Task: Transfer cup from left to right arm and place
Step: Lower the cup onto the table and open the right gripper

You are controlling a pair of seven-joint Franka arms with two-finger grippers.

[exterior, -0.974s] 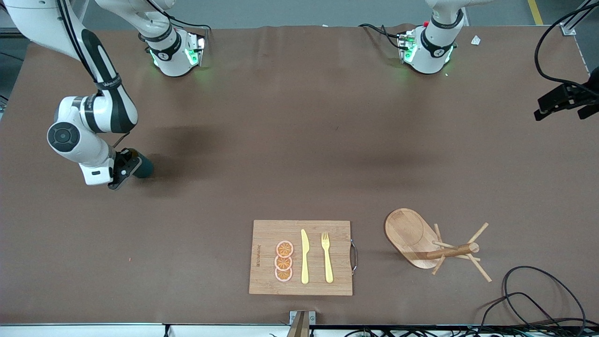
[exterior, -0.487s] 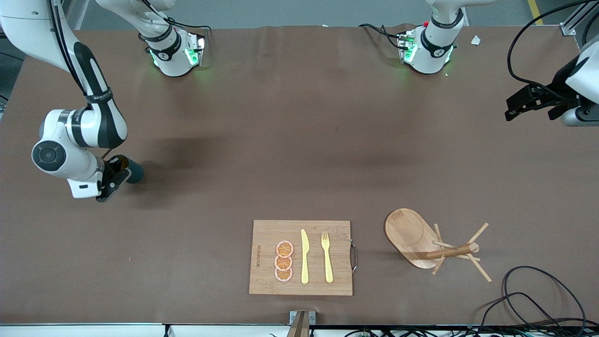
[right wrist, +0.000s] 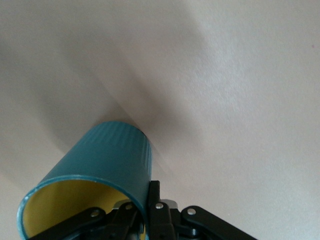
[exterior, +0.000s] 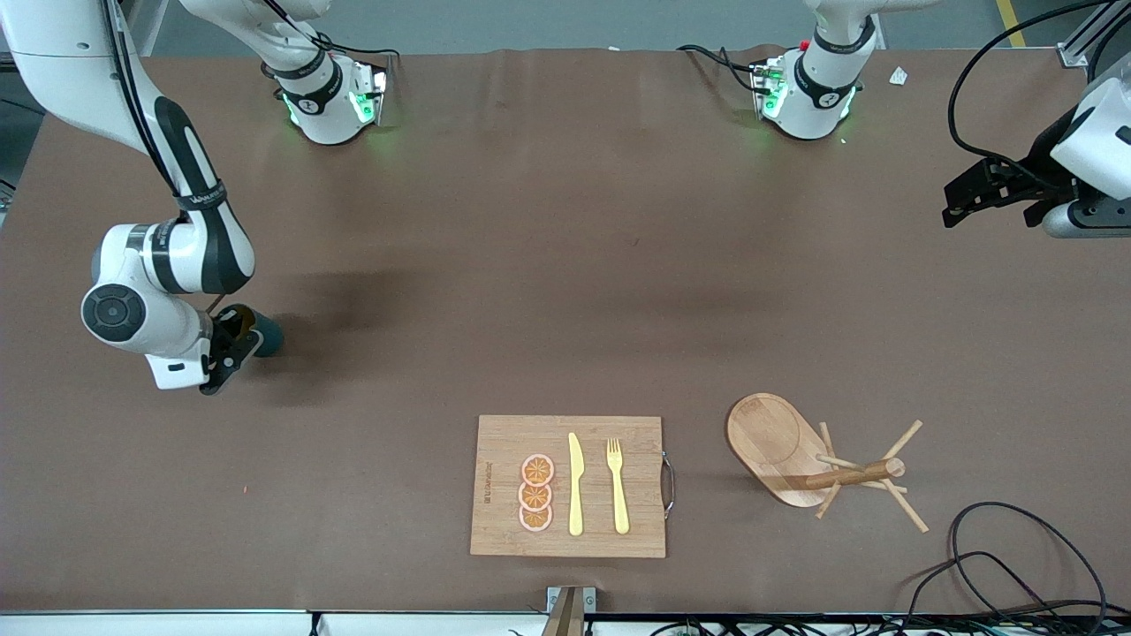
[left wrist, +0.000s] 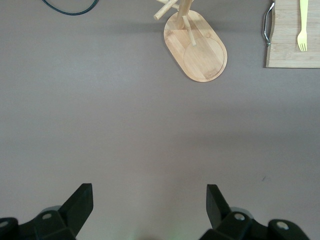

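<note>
Toward the right arm's end of the counter (exterior: 548, 291), the right gripper (exterior: 231, 346) hangs above bare brown surface, its jaws clenched on the rim of the cup (right wrist: 95, 175). That cup is tilted, long axis slanting, its base lower and pointing away from the wrist. Wide open counter lies between it and the cutting board (exterior: 568, 486). Over the other end, the left gripper (left wrist: 150, 210) waits with jaws spread.
</note>
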